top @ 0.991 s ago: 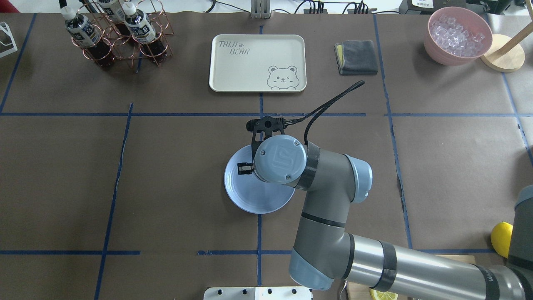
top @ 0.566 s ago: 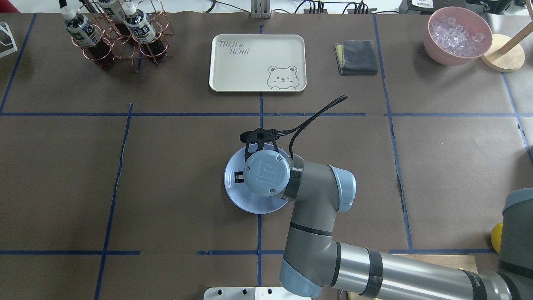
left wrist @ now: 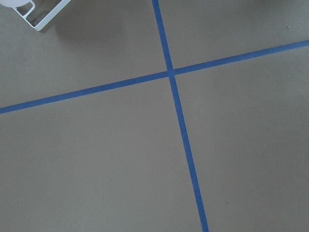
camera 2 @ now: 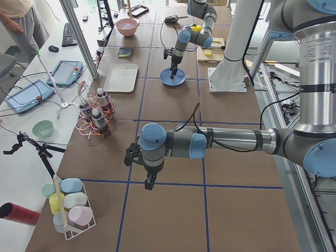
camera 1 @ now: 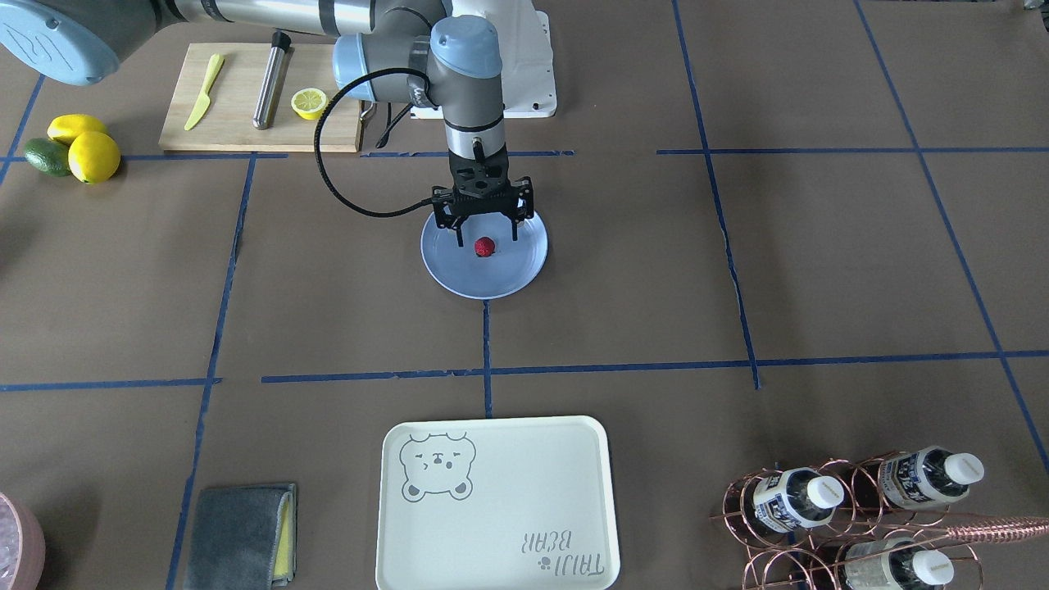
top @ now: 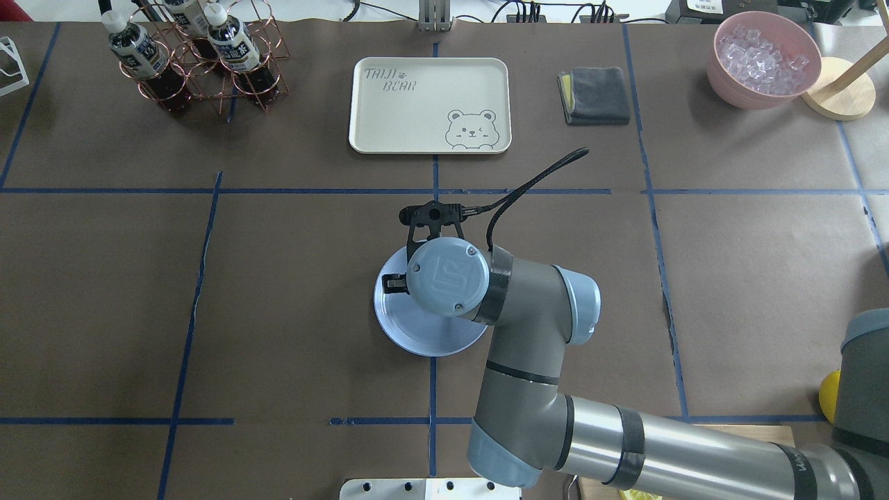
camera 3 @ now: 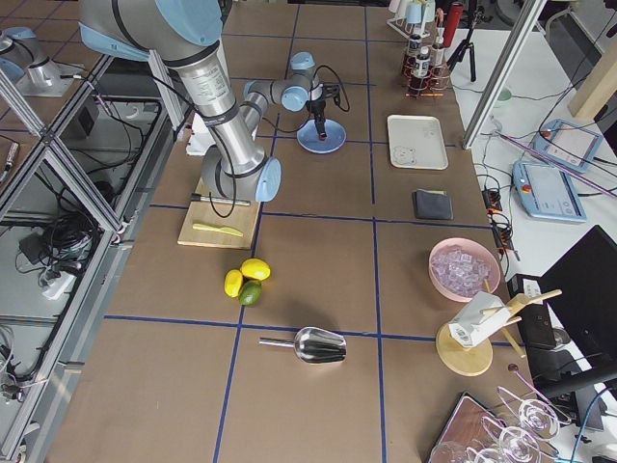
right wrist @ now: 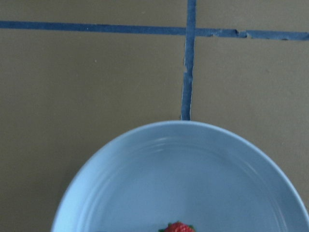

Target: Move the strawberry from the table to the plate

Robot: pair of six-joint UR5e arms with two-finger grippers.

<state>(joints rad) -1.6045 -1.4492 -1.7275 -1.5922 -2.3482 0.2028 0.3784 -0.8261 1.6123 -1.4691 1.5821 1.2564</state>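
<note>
The strawberry (camera 1: 484,247), small and dark red, lies on the light-blue plate (camera 1: 492,279) near the middle of the brown-paper table (camera 1: 737,246). My right gripper (camera 1: 483,237) hangs open just above it, one finger on each side and neither touching the berry. The right wrist view shows the strawberry (right wrist: 177,227) at its bottom edge, inside the plate (right wrist: 193,174). From overhead, the wrist hides the berry; the plate (top: 424,333) and one finger (top: 394,283) show. My left gripper (camera 2: 149,181) hovers over bare table far away; I cannot tell its state.
A wooden cutting board (camera 1: 238,123) with a knife and a half lemon stands behind the plate. Lemons and an avocado (camera 1: 70,152) lie beside it. The bear tray (camera 1: 492,500), bottle rack (camera 1: 852,508), grey cloth (camera 1: 242,537) and pink ice bowl (top: 764,59) line the far side.
The right wrist came down over the plate, then lifted slightly. Its cable swung with it.
</note>
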